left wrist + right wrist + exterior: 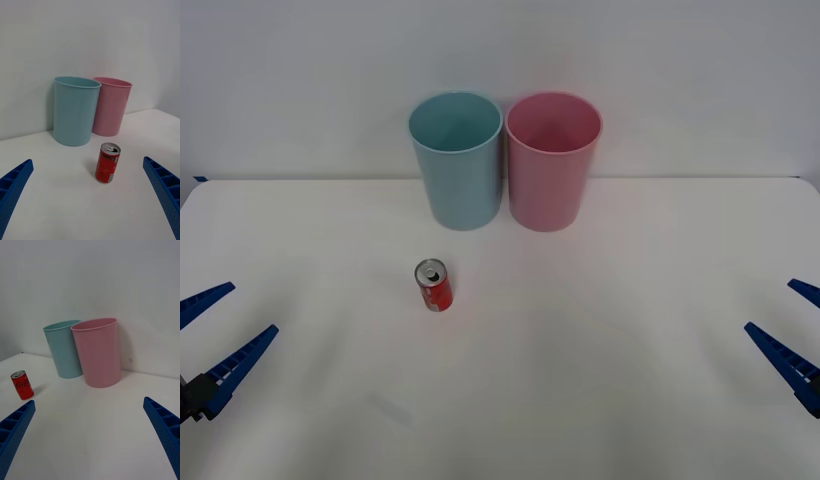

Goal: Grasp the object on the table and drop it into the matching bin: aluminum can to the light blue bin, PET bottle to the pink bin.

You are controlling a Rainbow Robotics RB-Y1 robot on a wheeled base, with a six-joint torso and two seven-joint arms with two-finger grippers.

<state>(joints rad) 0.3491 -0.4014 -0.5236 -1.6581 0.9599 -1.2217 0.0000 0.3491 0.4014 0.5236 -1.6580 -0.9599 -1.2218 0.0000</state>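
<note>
With its fingers spread wide and empty at the near left, the left gripper [215, 325] should straddle the upright aluminum can [434, 286] squarely at mid-height, while the right gripper [795, 335] waits equally open at the near right.

My left gripper [208, 340] sits low at about eight o'clock in the front view, its two blue ribbed fingers [13, 187] spread wide and holding nothing. My right gripper [792, 325] mirrors it at about four o'clock, fingers [165, 431] likewise parted and empty. Both point inward toward the middle of the front view, and in each wrist view I see that arm's own fingers angled up from the two lower corners.
</note>
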